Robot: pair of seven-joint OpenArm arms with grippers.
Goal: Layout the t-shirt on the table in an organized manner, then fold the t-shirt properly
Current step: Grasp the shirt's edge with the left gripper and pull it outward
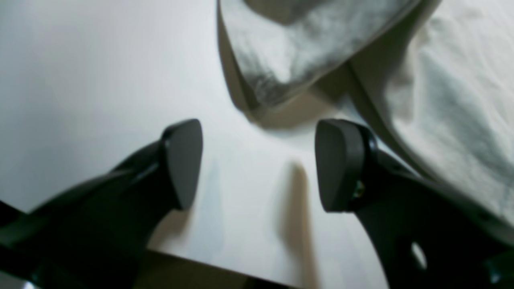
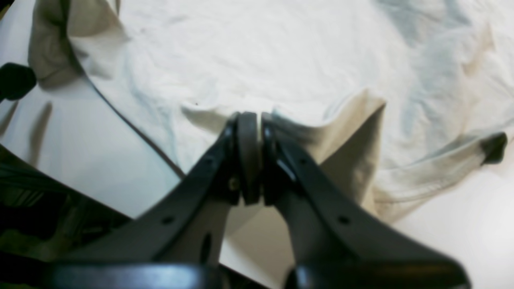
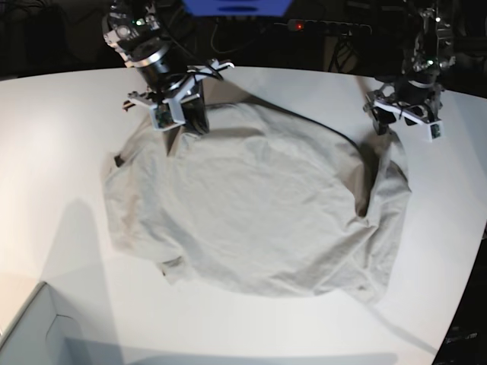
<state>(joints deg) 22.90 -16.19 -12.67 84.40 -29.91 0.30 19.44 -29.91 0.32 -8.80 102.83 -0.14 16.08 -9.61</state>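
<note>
The light beige-grey t-shirt (image 3: pixel 259 213) lies crumpled and spread wide over the white table (image 3: pixel 61 137). My right gripper (image 3: pixel 183 122) is at the shirt's far left edge. In the right wrist view it (image 2: pixel 249 120) is shut on a raised fold of the t-shirt (image 2: pixel 261 52). My left gripper (image 3: pixel 405 122) hangs over the shirt's far right edge. In the left wrist view it (image 1: pixel 261 164) is open above bare table (image 1: pixel 100 80) with nothing between its pads. A folded flap of the t-shirt (image 1: pixel 281 52) lies just ahead of it, and more cloth lies to its right.
A pale grey box corner (image 3: pixel 30 334) sits at the near left. Behind the table are a blue object (image 3: pixel 236 6) and a power strip (image 3: pixel 327 26) with a red light. The table's edge (image 1: pixel 200 269) runs right below the left gripper.
</note>
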